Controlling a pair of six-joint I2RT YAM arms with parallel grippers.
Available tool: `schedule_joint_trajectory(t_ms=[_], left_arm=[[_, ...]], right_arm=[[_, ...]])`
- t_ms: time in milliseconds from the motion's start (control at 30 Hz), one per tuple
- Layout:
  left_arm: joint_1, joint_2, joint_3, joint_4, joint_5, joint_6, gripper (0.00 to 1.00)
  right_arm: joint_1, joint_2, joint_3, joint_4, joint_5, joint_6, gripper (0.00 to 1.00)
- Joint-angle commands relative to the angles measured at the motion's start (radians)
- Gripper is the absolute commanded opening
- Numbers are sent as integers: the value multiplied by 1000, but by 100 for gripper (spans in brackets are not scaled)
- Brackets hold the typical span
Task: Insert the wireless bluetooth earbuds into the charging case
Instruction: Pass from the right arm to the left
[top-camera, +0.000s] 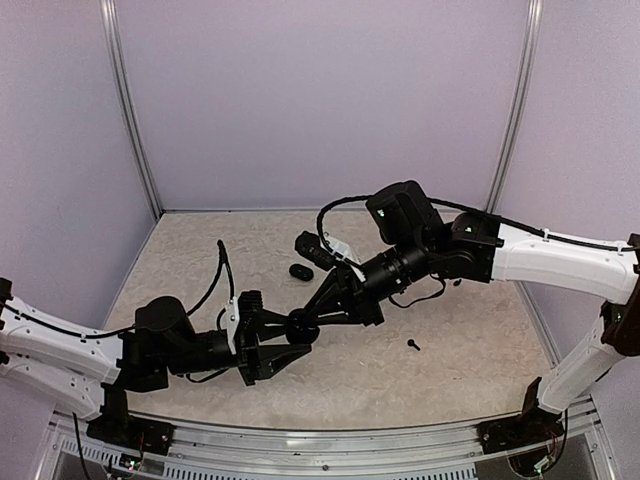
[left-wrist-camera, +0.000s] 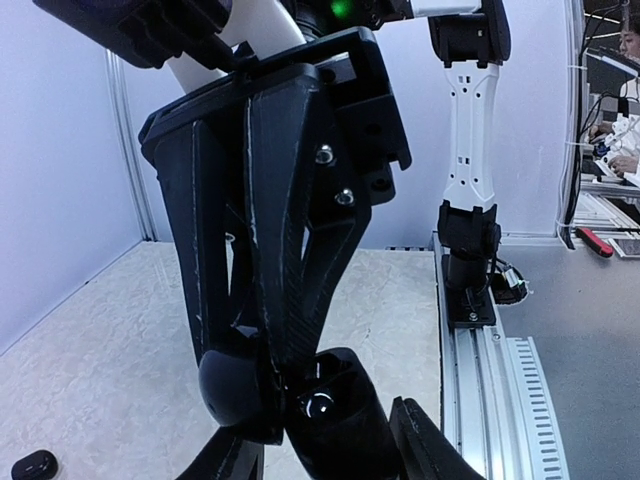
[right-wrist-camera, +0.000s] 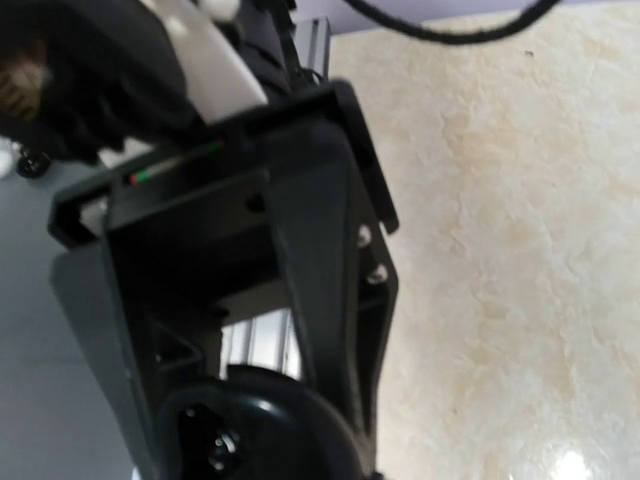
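Note:
The charging case (top-camera: 303, 324) is held open above the table between both grippers. My left gripper (top-camera: 298, 340) is part open around its base (left-wrist-camera: 345, 430); my left fingers (left-wrist-camera: 430, 450) flank it. My right gripper (top-camera: 308, 320) comes down from the far right, and its fingers (left-wrist-camera: 285, 260) close on the round glossy lid (left-wrist-camera: 232, 390). A shiny socket (left-wrist-camera: 320, 405) shows inside the base. The case also fills the bottom of the right wrist view (right-wrist-camera: 250, 430). One tiny black earbud (top-camera: 413, 344) lies on the table to the right. The other bud lies farther back, just below the right arm.
A small black oval object (top-camera: 300, 271) lies on the table behind the grippers and also shows in the left wrist view (left-wrist-camera: 35, 465). Pale lavender walls enclose the back and sides. A metal rail (left-wrist-camera: 480, 350) runs along the near edge.

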Motion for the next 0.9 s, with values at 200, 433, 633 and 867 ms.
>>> schedule_joint_trajectory(t_ms=[200,433,633,867], left_arm=[[-7,16,29,-2,-40,3,32],[-7,30,32,-1,-81,-4,30],[-5,40,36,5,-98,-7,35],[-5,42,33,18,-97,-9,30]], right_arm=[[19,11,45,-44,41,-21,6],[23,7,42,-36,36,-15,6],[30,13,45,-37,46,-11,6],[38,13,44,-38,52,-9,7]])
